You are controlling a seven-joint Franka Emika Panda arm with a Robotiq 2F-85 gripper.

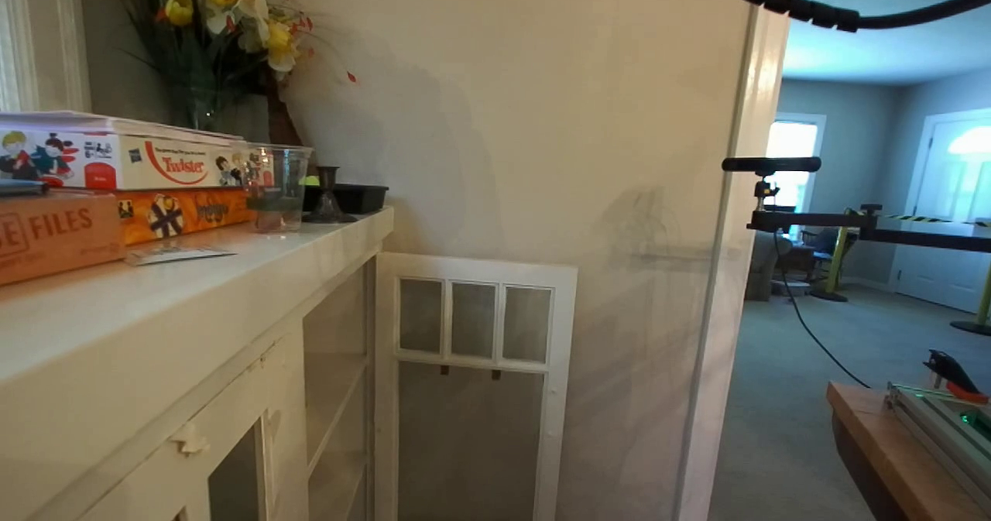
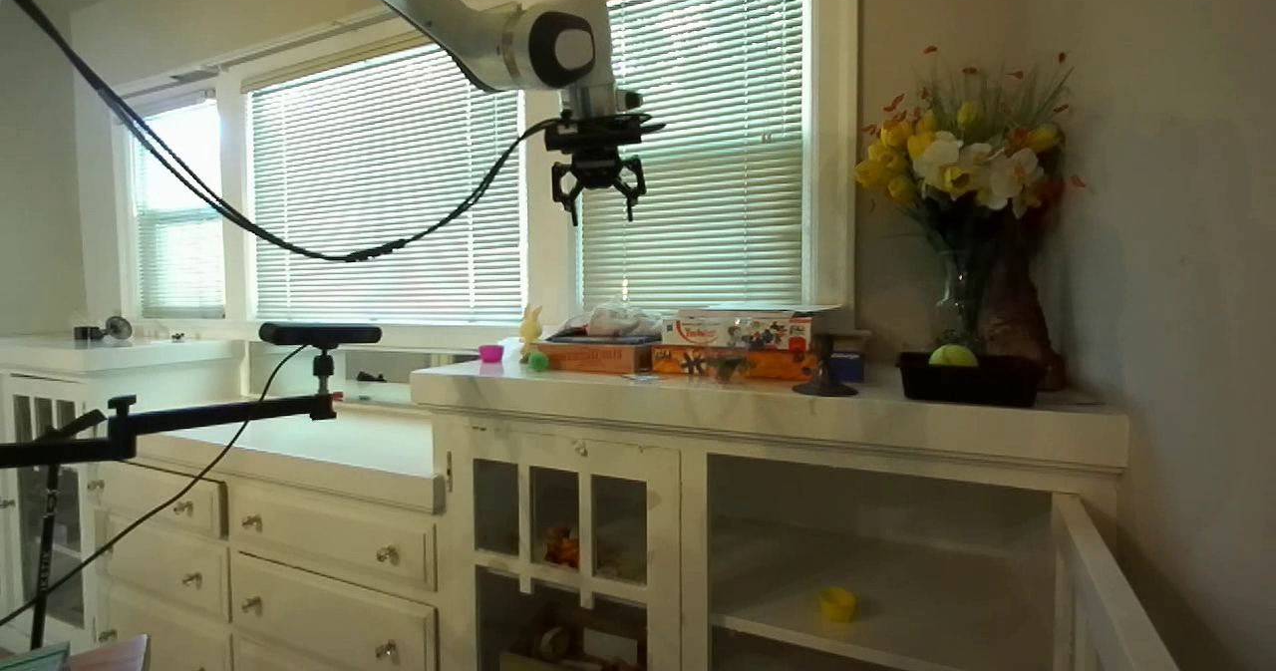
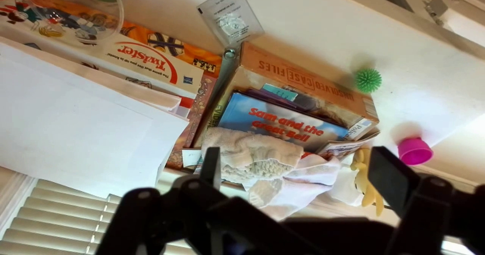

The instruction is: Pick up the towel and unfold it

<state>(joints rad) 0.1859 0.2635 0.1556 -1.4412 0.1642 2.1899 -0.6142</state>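
The towel [image 3: 250, 149] is a crumpled white and cream cloth lying folded over a blue book [image 3: 280, 120] and an orange case-files box [image 3: 299, 73] in the wrist view. It also shows as a pale heap on the boxes in an exterior view [image 2: 623, 320]. My gripper [image 2: 602, 214] hangs well above the towel, pointing down, open and empty. In the wrist view the two black fingers [image 3: 299, 171] stand wide apart, with the towel seen between them, well below. Part of the towel is hidden behind the gripper. Neither towel nor gripper shows in an exterior view with the doorway [image 1: 728, 242].
Beside the towel are a Twister box [image 2: 738, 332] with papers on top, a yellow bunny figure [image 3: 365, 183], a pink cup [image 3: 415, 150] and a green spiky ball [image 3: 368, 80]. A clear plastic cup [image 1: 279, 188] and flower vase [image 2: 962, 292] stand on the counter [image 2: 778, 427]. Window blinds [image 2: 693, 153] rise behind.
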